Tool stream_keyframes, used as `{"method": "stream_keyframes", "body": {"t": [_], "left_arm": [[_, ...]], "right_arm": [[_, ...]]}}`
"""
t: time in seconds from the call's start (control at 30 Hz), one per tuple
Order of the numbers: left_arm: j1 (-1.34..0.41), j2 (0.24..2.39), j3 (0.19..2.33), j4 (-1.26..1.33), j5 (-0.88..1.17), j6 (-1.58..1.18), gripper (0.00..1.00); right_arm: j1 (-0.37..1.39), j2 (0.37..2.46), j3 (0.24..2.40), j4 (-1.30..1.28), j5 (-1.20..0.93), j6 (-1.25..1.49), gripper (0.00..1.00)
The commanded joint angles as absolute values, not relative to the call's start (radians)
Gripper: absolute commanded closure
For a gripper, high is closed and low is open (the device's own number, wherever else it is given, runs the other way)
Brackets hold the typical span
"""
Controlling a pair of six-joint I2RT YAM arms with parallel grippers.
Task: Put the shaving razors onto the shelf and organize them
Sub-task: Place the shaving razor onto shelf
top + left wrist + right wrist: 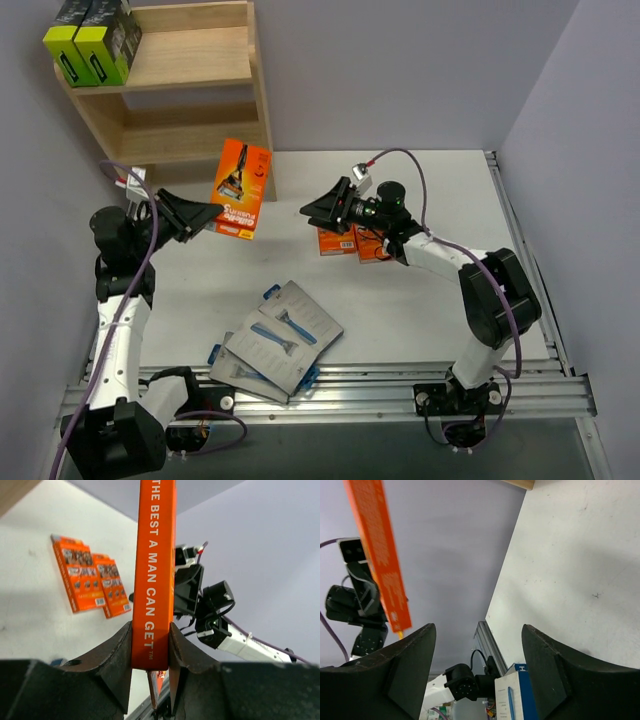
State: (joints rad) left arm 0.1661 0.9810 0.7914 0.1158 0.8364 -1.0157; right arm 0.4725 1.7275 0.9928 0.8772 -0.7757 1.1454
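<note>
My left gripper [212,215] is shut on the lower edge of a flat orange razor pack [241,187], held upright in the air near the shelf [190,70]; the pack's orange spine [153,575] stands between the fingers [117,650]. My right gripper [312,210] hangs open and empty to the right of that pack, jaws wide apart [477,630]. Two more orange packs [345,242] lie flat on the table behind it. Several flat grey razor cards [280,340] are piled near the front edge. Two black and lime-green boxes [92,40] stand on the shelf's top tier.
The shelf's lower tier [195,140] holds nothing visible. Grey walls close in the back and right side. A metal rail [400,385] runs along the table's near edge by the arm bases.
</note>
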Motion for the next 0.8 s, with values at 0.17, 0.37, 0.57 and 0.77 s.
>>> {"method": "stream_keyframes", "body": {"t": [0.17, 0.37, 0.57, 0.77], "left_arm": [[0.183, 1.054, 1.15, 0.186, 0.77, -1.083, 0.98], [0.187, 1.156, 1.397, 0.039, 0.618, -1.039, 0.98], [0.186, 1.328, 1.639, -0.095, 0.468, -1.031, 0.98], [0.167, 1.567, 1.922, -0.17, 0.408, -0.997, 0.98]], "right_arm": [[0.426, 1.58, 1.014, 0.586, -0.799, 0.908, 0.32], [0.391, 1.554, 0.98, 0.509, -0.811, 0.828, 0.3], [0.359, 1.539, 0.957, 0.47, -0.856, 0.795, 0.3], [0.324, 1.519, 0.965, 0.388, -0.859, 0.733, 0.29]]}}
